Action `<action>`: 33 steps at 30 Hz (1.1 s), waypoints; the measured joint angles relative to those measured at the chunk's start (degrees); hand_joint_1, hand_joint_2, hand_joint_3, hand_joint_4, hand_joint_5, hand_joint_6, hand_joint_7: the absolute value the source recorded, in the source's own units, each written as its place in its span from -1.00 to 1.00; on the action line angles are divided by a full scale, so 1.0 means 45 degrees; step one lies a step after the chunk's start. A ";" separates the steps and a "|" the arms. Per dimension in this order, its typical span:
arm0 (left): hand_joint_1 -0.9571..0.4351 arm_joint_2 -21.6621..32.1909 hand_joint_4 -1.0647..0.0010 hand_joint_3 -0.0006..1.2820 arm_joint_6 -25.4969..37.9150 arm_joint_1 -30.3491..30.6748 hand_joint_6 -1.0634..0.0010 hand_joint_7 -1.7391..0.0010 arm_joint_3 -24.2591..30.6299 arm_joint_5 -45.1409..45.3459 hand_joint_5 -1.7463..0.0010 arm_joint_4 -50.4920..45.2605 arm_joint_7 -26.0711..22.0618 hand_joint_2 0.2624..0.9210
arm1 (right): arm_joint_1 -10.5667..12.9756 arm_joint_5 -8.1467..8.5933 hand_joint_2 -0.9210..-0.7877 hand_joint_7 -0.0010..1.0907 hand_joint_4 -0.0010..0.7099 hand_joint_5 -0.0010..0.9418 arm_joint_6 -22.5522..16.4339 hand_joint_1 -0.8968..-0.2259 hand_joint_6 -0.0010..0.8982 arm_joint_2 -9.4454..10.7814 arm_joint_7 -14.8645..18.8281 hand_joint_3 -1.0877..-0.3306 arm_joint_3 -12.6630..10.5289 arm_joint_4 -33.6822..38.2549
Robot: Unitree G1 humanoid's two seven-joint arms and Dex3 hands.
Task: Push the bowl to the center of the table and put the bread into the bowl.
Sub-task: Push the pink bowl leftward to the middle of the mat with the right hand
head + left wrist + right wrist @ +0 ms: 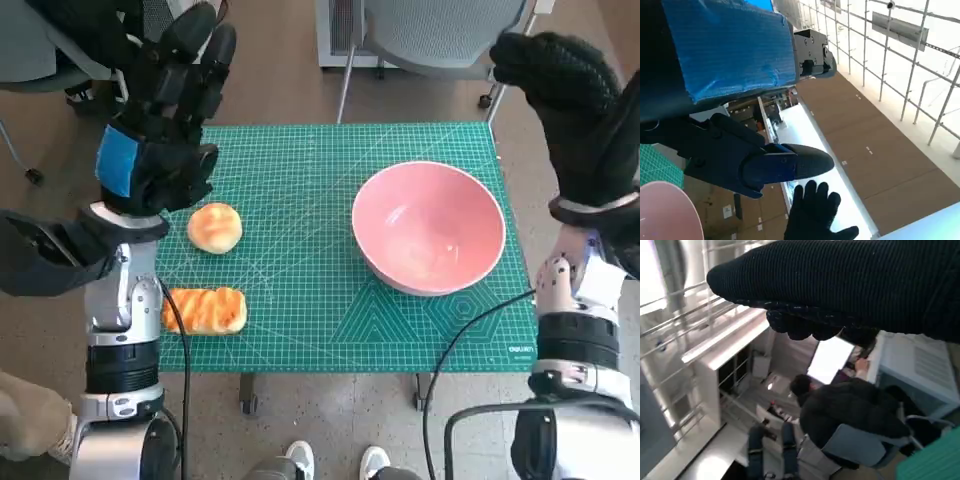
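i saw the smooth, round pink bowl (428, 228) sitting on the right side of the worktop (300, 260), on its gridded green cutting mat. a round glossy bun (215, 227) and a long braided bread (205, 310) lay well apart from it at the left. my left hand (160, 130) was raised, fingers spread, holding nothing. my knitted right hand (575, 110) hung above the right edge, also empty.

Long glazed bread loaf (205, 310) — near end behind left forearm. Pink round bowl (667, 212) cut by left wrist picture's edge — only part shows.
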 measured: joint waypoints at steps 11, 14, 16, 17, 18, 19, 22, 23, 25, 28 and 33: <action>-0.59 -0.0018 0.93 -0.24 0.0206 0.0345 1.00 0.48 0.0002 -0.0015 1.00 -0.0291 0.0139 1.00 | -0.0372 -0.0567 -1.00 -0.96 -0.30 -0.99 -0.0299 -0.46 -0.33 -0.0323 -0.1092 -0.14 -0.0408 0.2902; -0.58 -0.0017 0.93 -0.23 0.0227 0.0404 1.00 0.49 0.0003 -0.0012 1.00 -0.0430 0.0222 1.00 | -0.0389 -0.0847 -1.00 -0.96 -0.31 -0.99 -0.0163 -0.35 -0.32 -0.0411 -0.1757 -0.23 -0.0426 0.3415; -0.58 -0.0010 0.94 -0.22 0.0232 0.0439 1.00 0.49 0.0009 -0.0009 1.00 -0.0503 0.0267 1.00 | -0.0387 -0.1033 -1.00 -0.96 -0.30 -0.99 -0.0057 -0.31 -0.32 -0.0430 -0.2161 -0.26 -0.0428 0.3693; -0.58 -0.0010 0.94 -0.22 0.0234 0.0452 1.00 0.50 0.0006 -0.0002 1.00 -0.0526 0.0295 1.00 | -0.0387 -0.1061 -1.00 -0.96 -0.30 -0.99 -0.0024 -0.29 -0.32 -0.0428 -0.2305 -0.28 -0.0425 0.3789; -0.57 -0.0010 0.94 -0.22 0.0236 0.0465 1.00 0.50 -0.0002 0.0008 1.00 -0.0543 0.0330 1.00 | -0.0387 -0.1095 -1.00 -0.96 -0.30 -0.99 0.0032 -0.28 -0.32 -0.0427 -0.2459 -0.28 -0.0422 0.3862; -0.57 -0.0011 0.94 -0.22 0.0238 0.0475 1.00 0.50 -0.0008 0.0016 1.00 -0.0551 0.0349 1.00 | -0.0387 -0.1131 -1.00 -0.96 -0.30 -0.99 0.0075 -0.28 -0.32 -0.0427 -0.2570 -0.29 -0.0421 0.3907; -0.57 -0.0011 0.93 -0.22 0.0241 0.0513 1.00 0.51 -0.0015 0.0044 1.00 -0.0567 0.0387 1.00 | -0.0387 -0.1278 -1.00 -0.96 -0.30 -0.99 0.0153 -0.26 -0.31 -0.0428 -0.2810 -0.31 -0.0415 0.3995; -0.57 -0.0011 0.93 -0.22 0.0241 0.0521 1.00 0.51 -0.0020 0.0065 1.00 -0.0570 0.0407 1.00 | -0.0388 -0.1305 -1.00 -0.96 -0.30 -0.99 0.0192 -0.26 -0.31 -0.0428 -0.2871 -0.31 -0.0414 0.4010; -0.57 -0.0011 0.93 -0.22 0.0244 0.0542 1.00 0.52 -0.0027 0.0086 1.00 -0.0584 0.0459 1.00 | -0.0388 -0.1394 -1.00 -0.96 -0.29 -0.99 0.0284 -0.25 -0.30 -0.0427 -0.2981 -0.32 -0.0411 0.4035; -0.57 -0.0011 0.93 -0.21 0.0243 0.0572 1.00 0.53 -0.0033 0.0098 1.00 -0.0593 0.0478 1.00 | -0.0387 -0.1511 -1.00 -0.95 -0.28 -0.98 0.0375 -0.24 -0.30 -0.0426 -0.3107 -0.33 -0.0409 0.4069; -0.57 -0.0010 0.94 -0.21 0.0243 0.0612 1.00 0.55 -0.0045 0.0119 1.00 -0.0614 0.0486 1.00 | -0.0386 -0.1558 -1.00 -0.95 -0.28 -0.99 0.0532 -0.23 -0.30 -0.0425 -0.3291 -0.35 -0.0399 0.4150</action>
